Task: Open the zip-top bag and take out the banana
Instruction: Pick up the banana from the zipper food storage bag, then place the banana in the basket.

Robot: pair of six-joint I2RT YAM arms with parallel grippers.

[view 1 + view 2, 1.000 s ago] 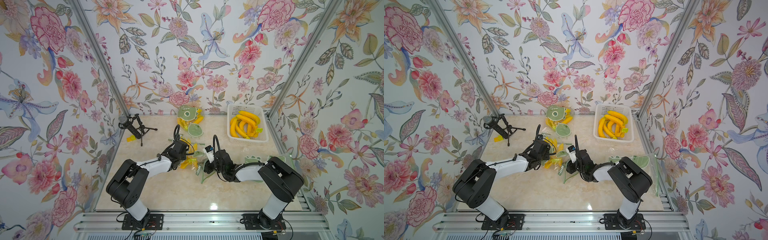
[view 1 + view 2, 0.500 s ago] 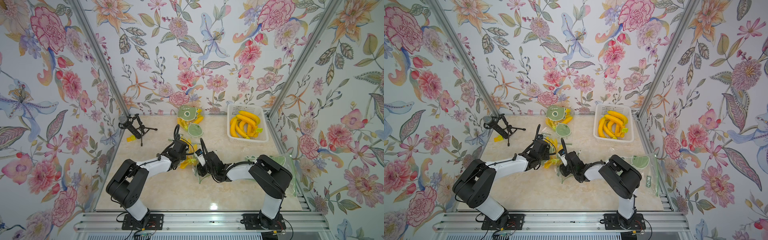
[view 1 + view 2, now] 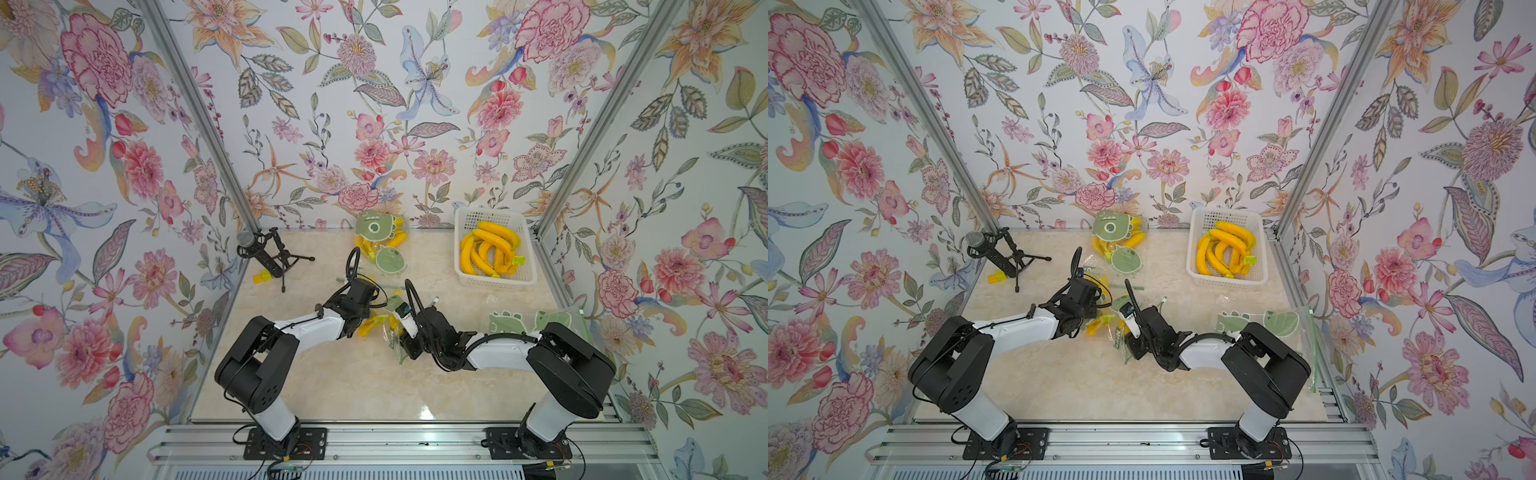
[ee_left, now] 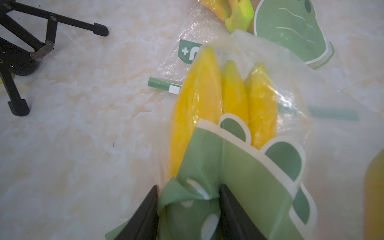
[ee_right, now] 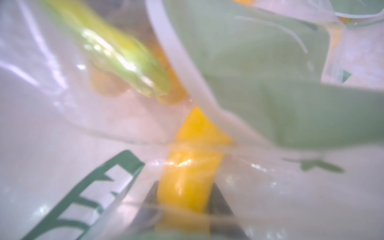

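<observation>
The zip-top bag (image 4: 239, 166), clear plastic with a green print, lies mid-table and has yellow bananas (image 4: 195, 108) inside. My left gripper (image 4: 188, 199) is shut on the bag's bunched green end. In both top views the bag (image 3: 384, 322) sits between the two grippers. My right gripper (image 5: 185, 199) is inside the plastic, and its fingers (image 5: 218, 195) press both sides of a banana (image 5: 187, 182) tip. In a top view the left gripper (image 3: 360, 322) is at the bag's left and the right gripper (image 3: 400, 332) at its right.
A white basket (image 3: 463, 224) of loose bananas stands at the back right. More printed bags with bananas (image 3: 376, 226) lie at the back centre. Flat printed bags (image 3: 540, 322) lie by the right wall. A microphone on a tripod (image 3: 266, 253) and a small yellow block (image 3: 262, 276) sit at the back left.
My right gripper has moved left into the bag and narrowed its jaws onto a banana. The left gripper has kept its hold and place.
</observation>
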